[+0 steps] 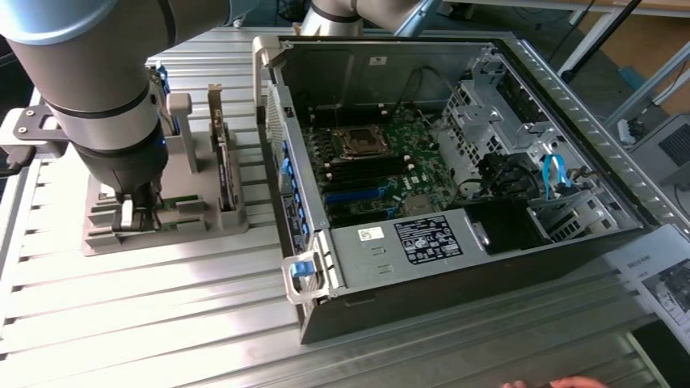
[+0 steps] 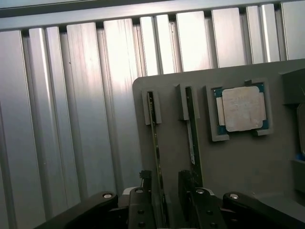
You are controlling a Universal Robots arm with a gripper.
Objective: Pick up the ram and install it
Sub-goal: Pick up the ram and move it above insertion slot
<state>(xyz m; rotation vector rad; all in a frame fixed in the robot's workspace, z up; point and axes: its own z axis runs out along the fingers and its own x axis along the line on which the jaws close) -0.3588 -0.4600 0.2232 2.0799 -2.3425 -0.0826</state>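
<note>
Ram [image 2: 156,152]: thin, long dark-green stick, stood on its edge in a slot of the grey holder [image 2: 238,162]. It ran lengthwise out from between the spread fingers of the gripper [image 2: 165,183], closer to one finger.

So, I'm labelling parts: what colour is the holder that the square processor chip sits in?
Grey; the holder shows best in the wrist view.

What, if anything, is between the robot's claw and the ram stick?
Nothing visible. The open gripper is right at the ram, which stands on edge in the gray holder, with a finger on each side of it.
</note>
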